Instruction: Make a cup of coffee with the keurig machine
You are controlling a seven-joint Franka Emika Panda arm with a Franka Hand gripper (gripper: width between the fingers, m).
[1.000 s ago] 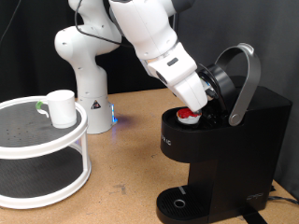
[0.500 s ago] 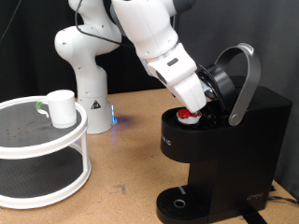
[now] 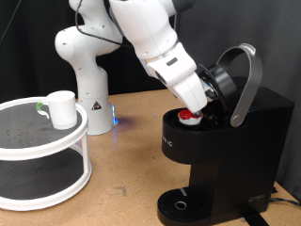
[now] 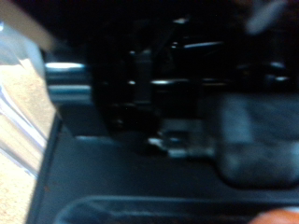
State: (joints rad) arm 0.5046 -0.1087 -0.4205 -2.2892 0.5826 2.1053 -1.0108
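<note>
The big black keurig machine [image 3: 226, 141] stands on the brown table [image 3: 127, 155], on the exterior view's right. Its grey lid handle [image 3: 246, 80] is lifted up, so the top is open. A small red-and-white coffee pod [image 3: 191, 116] sits in the round hole at the top. At the machine's bottom is a round drip tray [image 3: 179, 204].

The white robot arm [image 3: 155, 42] leans down from the exterior view's top into the open top of the machine. The gripper [image 3: 200, 102] is right above the pod, very close to it. The arm's white end and the black lid are in the way, so I cannot tell if the fingers are apart or together, or if they touch the pod. The wrist view is dark and blurry and shows mostly black machine parts [image 4: 177, 103].

The white cup [image 3: 61, 108] stands far from the machine, on the top shelf of a round white rack [image 3: 42, 141] at the exterior view's left. A white robot base [image 3: 87, 80] stands behind the rack, with a little blue light [image 3: 115, 117] beside it.
</note>
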